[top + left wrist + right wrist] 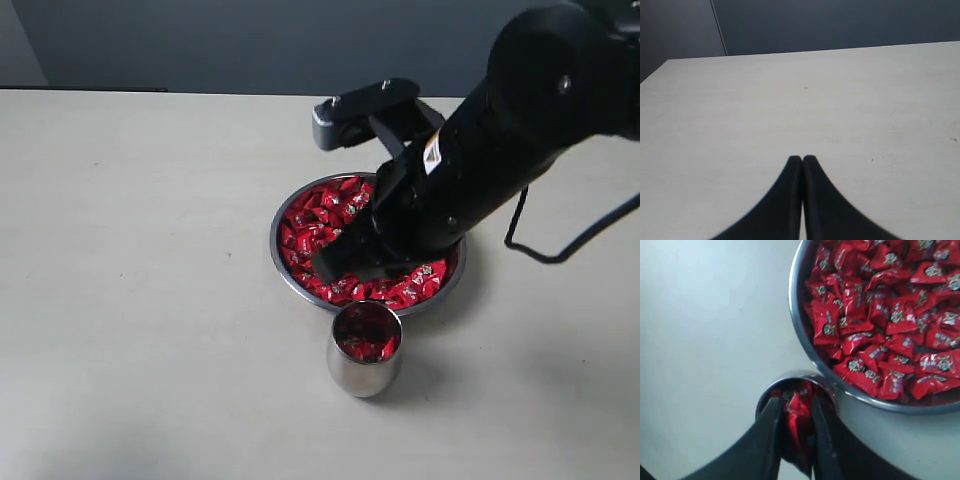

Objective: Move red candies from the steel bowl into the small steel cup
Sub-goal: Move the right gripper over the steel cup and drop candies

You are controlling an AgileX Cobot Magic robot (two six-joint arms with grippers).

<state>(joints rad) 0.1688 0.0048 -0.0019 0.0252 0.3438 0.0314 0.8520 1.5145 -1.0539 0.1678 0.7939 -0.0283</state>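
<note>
Toward the near edge of the table stood the small steel cup, with some red already inside. The right gripper hung directly over its mouth, fingers clamped on one red candy whose long axis pointed down into the cup. Just behind sat the steel bowl, full of red candies. The left gripper was pressed together and empty, over bare table.
</note>
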